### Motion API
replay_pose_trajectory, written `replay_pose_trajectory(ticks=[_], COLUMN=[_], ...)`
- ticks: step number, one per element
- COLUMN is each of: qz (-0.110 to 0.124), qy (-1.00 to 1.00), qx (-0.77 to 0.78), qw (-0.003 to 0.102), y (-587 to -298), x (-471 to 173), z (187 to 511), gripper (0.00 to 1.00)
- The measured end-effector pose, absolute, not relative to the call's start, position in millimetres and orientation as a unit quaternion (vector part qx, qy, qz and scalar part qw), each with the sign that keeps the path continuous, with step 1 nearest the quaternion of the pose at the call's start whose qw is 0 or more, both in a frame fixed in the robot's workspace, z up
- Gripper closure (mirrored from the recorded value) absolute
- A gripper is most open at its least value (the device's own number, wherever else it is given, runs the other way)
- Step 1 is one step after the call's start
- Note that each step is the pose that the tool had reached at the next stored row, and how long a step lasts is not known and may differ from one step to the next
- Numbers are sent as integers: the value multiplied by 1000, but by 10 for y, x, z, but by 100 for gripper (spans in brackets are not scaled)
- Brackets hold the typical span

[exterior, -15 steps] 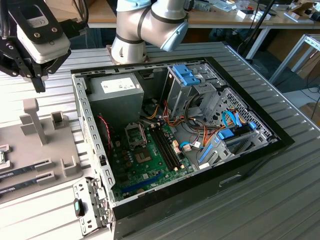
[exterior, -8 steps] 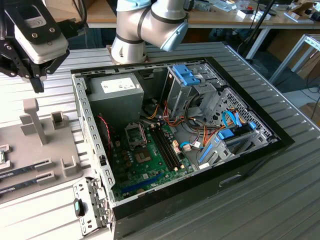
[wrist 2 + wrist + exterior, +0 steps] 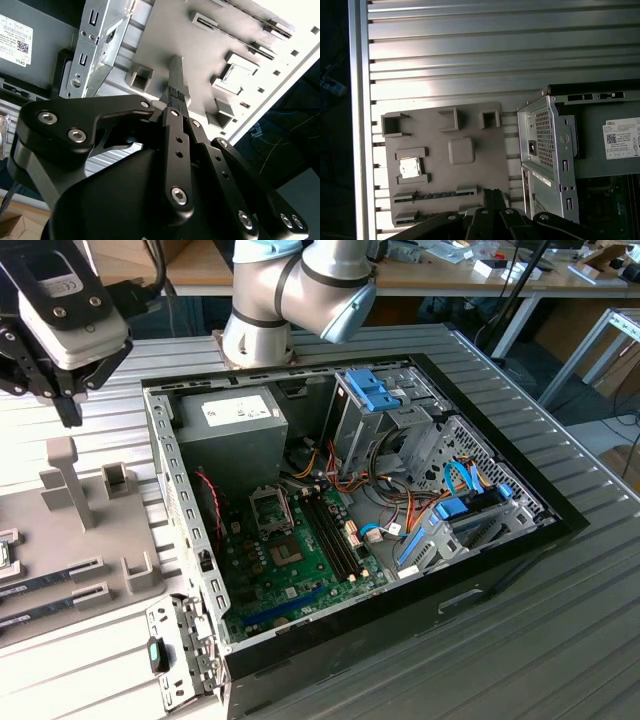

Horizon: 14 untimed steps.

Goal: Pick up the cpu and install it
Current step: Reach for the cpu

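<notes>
1. Arm (image 3: pixel 300 280) reaches out from behind the open computer case (image 3: pixel 560 528), wrist tipped down, pincer (image 3: pixel 72 410) hanging above the grey holder plate (image 3: pixel 120 525).
2. Fingers (image 3: pixel 176 100) pressed together in both wrist views, nothing gripped between them.
3. The cpu (image 3: pixel 410 168) sits in its cradle on that plate, below the pincer, off to one side of the tips.

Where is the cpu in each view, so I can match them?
First wrist view: the cpu sits in its bracketed holder on the grey fixture plate.
Second wrist view: it is the pale square inside that holder.
Exterior view: the holder is cut by the picture's left edge; I cannot tell the cpu in it.
Shared landmark: the small open box nearest the computer case.
</notes>
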<state>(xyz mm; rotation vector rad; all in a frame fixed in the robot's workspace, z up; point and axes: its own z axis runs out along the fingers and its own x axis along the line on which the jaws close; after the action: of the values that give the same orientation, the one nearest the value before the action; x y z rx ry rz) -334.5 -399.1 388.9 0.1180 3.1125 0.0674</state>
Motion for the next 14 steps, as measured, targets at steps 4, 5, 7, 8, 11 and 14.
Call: replay_pose_trajectory(ticks=[4,5,7,8,11,14], qz=[22,22,22,22,22,22], qy=[999,999,999,999,999,999], qx=[38,38,38,38,38,38], qw=[13,13,13,13,13,13], y=[-3992,-3992,-3994,-3994,-3996,-3998], x=[-3376,-3384,-3406,-3414,-3427,-3437], z=[3886,3885,3881,3879,3877,3874], gripper=[89,89,89,89,89,89])
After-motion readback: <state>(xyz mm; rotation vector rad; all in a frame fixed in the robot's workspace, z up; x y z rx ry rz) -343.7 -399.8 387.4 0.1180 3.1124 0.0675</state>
